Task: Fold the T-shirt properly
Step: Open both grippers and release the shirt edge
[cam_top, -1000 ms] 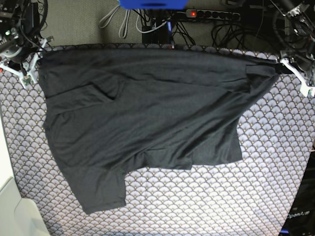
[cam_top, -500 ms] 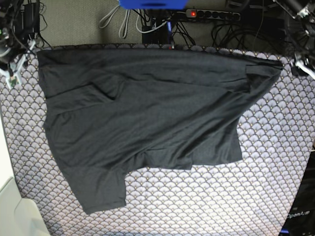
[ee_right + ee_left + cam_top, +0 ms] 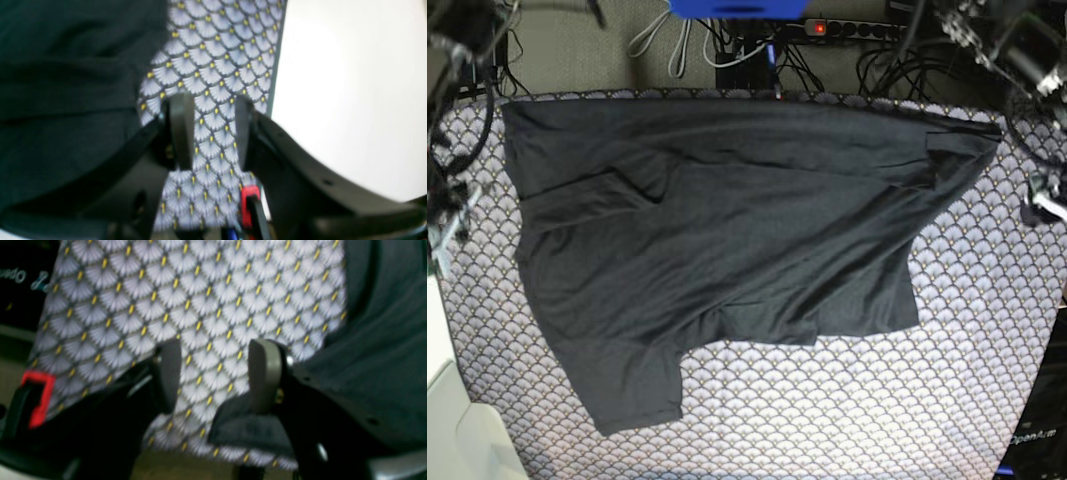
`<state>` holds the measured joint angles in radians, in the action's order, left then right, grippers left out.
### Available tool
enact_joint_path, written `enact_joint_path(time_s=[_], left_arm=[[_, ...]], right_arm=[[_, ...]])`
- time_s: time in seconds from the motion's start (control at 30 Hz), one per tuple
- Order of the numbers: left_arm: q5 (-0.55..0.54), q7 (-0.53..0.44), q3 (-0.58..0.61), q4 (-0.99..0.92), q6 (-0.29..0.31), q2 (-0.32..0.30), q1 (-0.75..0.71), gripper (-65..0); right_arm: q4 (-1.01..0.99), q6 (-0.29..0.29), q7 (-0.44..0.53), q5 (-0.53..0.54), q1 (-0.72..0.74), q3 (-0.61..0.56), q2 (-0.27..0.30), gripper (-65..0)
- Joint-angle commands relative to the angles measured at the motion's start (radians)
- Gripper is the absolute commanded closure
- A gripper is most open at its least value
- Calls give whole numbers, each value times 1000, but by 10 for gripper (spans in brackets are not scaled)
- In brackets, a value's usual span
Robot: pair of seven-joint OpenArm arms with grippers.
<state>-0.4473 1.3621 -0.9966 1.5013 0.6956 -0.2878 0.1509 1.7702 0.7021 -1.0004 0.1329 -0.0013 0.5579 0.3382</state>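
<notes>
- Lying spread across the desk: the T-shirt (image 3: 727,240), dark charcoal, rumpled, its long top edge running along the far side of the tablecloth (image 3: 877,400), one sleeve reaching toward the near edge at the base view's lower left.
- T-shirt, folds: a creased flap shows on its left part in the base view; a narrow folded band sits at its far corner on that view's right.
- Tablecloth: grey scallop print with yellow dots, covering the desk under the T-shirt and bare all along its near side.
- Left pincer (image 3: 213,373): jaws apart, nothing between them, only tablecloth showing through the gap; it hangs just off the T-shirt's edge, a small dark fold of the shirt lying under one finger (image 3: 263,373). In the base view it sits at the right margin, apart from the shirt's corner.
- Right pincer (image 3: 210,130): jaws apart and empty, over bare tablecloth just beside the T-shirt's edge, with a white surface (image 3: 350,83) on its other side. In the base view it sits at the left margin.
- Beyond the T-shirt's far edge: a power strip (image 3: 857,30) with a lit red switch, loose cables (image 3: 667,45) and a blue object (image 3: 737,8).
</notes>
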Motion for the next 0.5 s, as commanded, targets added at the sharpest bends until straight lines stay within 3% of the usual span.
enact_joint_path(time_s=[0.0, 0.2, 0.3, 0.47], left_arm=[[-26, -31, 20, -5, 3, -17, 42, -319], [-28, -227, 158, -98, -24, 37, 95, -320], [-28, -346, 247, -169, -87, 65, 121, -320], [-28, -484, 285, -328, -170, 106, 197, -320]], right_arm=[[-33, -4, 24, 6, 57, -5, 23, -215], [-329, -4, 51, 6, 275, -98, 72, -215], [-408, -4, 120, 6, 317, -151, 72, -215], [-436, -4, 202, 6, 341, -243, 75, -218]])
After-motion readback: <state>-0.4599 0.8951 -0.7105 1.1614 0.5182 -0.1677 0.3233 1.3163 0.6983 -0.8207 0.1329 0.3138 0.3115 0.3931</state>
